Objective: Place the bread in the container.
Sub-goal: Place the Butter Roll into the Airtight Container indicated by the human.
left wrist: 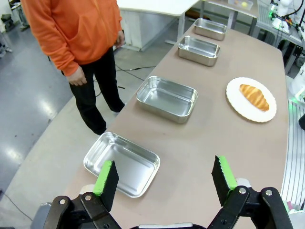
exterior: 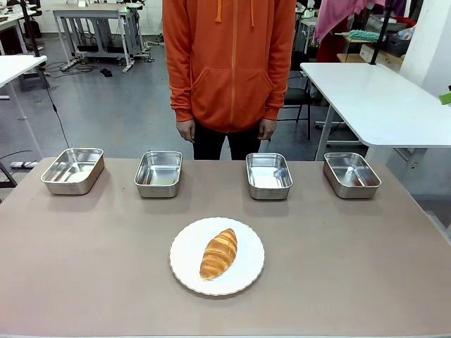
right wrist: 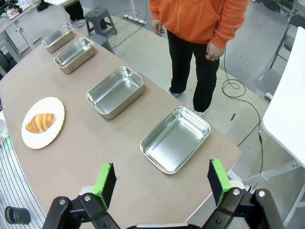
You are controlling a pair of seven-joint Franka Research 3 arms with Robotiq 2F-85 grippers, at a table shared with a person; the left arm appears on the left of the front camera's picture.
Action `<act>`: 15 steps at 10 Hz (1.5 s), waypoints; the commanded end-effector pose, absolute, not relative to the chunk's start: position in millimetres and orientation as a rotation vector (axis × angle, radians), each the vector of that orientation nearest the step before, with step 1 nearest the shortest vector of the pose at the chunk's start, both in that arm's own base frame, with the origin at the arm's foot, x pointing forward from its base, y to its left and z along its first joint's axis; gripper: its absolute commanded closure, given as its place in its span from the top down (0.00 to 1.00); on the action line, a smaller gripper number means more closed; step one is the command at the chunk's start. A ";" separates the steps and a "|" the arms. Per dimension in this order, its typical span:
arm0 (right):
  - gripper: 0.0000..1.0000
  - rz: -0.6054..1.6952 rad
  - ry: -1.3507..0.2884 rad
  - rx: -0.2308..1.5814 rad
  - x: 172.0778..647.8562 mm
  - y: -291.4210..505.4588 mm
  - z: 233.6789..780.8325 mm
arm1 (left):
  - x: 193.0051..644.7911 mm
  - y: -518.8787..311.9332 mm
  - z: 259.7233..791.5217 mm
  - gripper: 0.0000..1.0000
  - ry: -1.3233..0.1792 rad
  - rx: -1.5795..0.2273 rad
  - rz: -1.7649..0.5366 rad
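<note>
Croissant [exterior: 219, 253] sits on white plate [exterior: 184, 271] in the middle of the bench [exterior: 84, 267], well apart from the four steel trays [exterior: 268, 194] lined up along the far edge. Left claw [left wrist: 164, 168] and right claw [right wrist: 161, 167] are both spread wide, empty, above the bench ends. Risks: the trays look identical, so a wrong-target drop is plausible; the glossy tapered crust could slip or crush under a hard pinch; the plate may skid.

- Front view: I look from the robot's side, slightly downward, across the table [exterior: 70, 282] toward the person [exterior: 229, 63] at the far edge.
- Left wrist view: high over the table's left end, looking past the left gripper [left wrist: 163, 164] down the row of steel trays [left wrist: 167, 98].
- Right wrist view: I get the same from the right end, past the right gripper [right wrist: 161, 164].
- All three share the steel trays, the white plate [exterior: 217, 255] and the person.
</note>
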State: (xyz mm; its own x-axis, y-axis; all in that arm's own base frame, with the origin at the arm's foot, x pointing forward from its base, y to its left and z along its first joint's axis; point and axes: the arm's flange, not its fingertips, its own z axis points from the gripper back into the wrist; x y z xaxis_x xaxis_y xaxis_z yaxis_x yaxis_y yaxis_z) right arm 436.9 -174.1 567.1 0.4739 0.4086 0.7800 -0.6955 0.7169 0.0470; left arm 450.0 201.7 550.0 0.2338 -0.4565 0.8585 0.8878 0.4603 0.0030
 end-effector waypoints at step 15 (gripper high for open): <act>1.00 0.699 -0.856 0.400 438.5 -173.7 567.9 | 450.0 201.2 551.6 1.00 -0.931 -0.556 -0.993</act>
State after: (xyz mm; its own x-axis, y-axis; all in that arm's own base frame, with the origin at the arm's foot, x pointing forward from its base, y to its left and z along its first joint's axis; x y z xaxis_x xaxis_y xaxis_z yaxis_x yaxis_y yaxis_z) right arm 436.9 -174.2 567.1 0.4741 0.4086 0.7799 -0.6954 0.7171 0.0469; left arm 450.0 201.7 550.0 0.2338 -0.4565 0.8584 0.8878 0.4603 0.0030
